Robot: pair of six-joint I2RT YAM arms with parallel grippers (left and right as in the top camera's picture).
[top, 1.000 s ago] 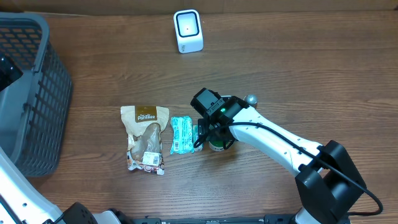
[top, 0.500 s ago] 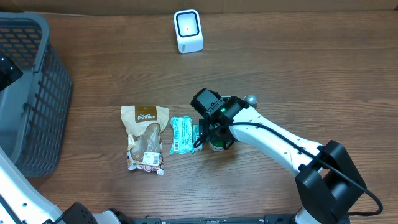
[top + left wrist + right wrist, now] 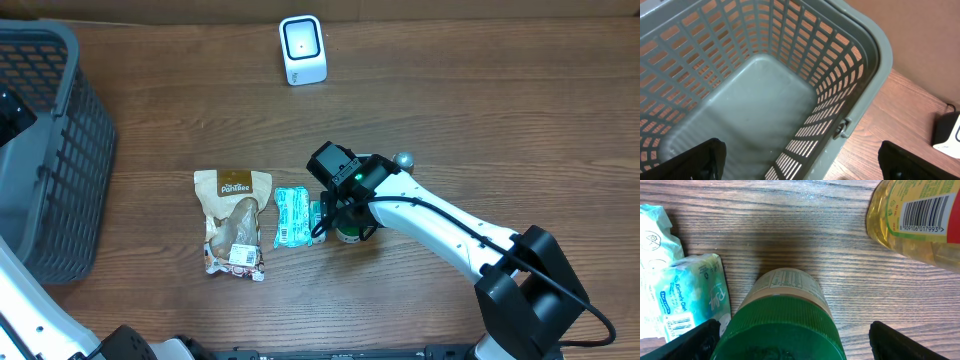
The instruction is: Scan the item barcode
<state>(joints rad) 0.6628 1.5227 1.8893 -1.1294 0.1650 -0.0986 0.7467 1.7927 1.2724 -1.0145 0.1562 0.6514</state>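
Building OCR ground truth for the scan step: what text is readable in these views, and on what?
"909106 017993": under the barcode on the yellow bottle.
"Kimberly-Clark", roughly: on the teal packet; its other print is too small to read.
Brown pouch: white brand word, too blurred to read.
Green-lidded jar: label print too small to read.

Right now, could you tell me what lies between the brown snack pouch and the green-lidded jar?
A teal tissue packet lies between the brown snack pouch and the green-lidded jar, seen in the overhead view.
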